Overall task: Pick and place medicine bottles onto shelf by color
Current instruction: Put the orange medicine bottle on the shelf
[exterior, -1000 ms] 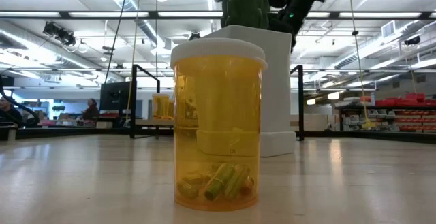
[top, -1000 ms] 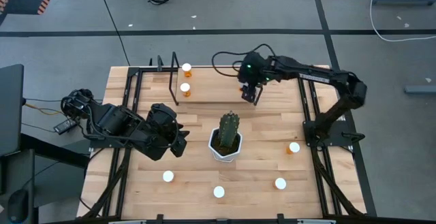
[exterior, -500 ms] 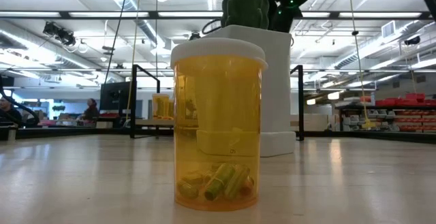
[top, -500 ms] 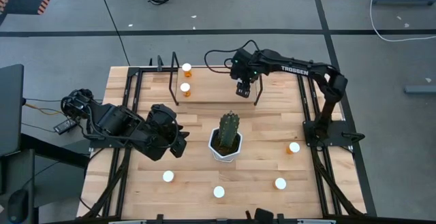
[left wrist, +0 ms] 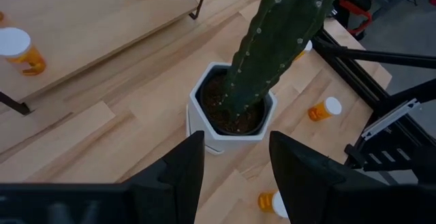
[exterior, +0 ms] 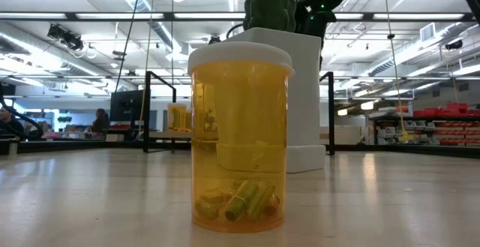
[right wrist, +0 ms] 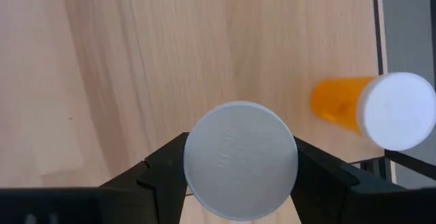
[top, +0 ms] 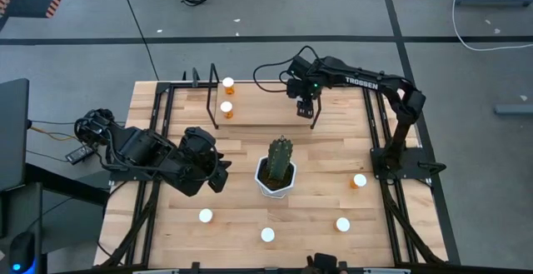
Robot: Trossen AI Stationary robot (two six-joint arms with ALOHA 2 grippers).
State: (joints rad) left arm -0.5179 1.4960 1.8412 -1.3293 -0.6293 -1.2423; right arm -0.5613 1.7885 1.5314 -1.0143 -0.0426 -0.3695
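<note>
The shelf [top: 258, 99] stands at the table's far side with two medicine bottles [top: 228, 83] [top: 226, 107] upright on its top near its left end. My right gripper [top: 306, 107] hangs over the shelf's right part, shut on a white-capped bottle [right wrist: 240, 159]; one of the shelf bottles [right wrist: 381, 108] shows beside it. Several more bottles [top: 267, 234] stand on the table's near half; the low view shows one [exterior: 240, 134] close up. My left gripper [left wrist: 235, 176] waits open at mid-left, pointing toward the cactus [left wrist: 272, 47]. My right gripper pinches the bottle between its two fingers [right wrist: 163, 166], which sit on opposite sides at the cap's rim [right wrist: 194, 157]. They come from above, pointing steeply down. The bottle stands upright in the hold, cap up; its body and base are hidden under the cap.
A green cactus in a white pot [top: 276, 172] stands mid-table between the arms. Black rod frames [top: 213, 95] rise at the shelf's ends. Black rails [top: 379, 141] run along the table's left and right sides. Bare wood lies between the pot and the shelf.
My right gripper, still shut on its bottle, has sunk toward the shelf top and tipped to point more steeply down, while the arm behind it has swung in over the table's far right. The left arm and the other bottles have kept still.
</note>
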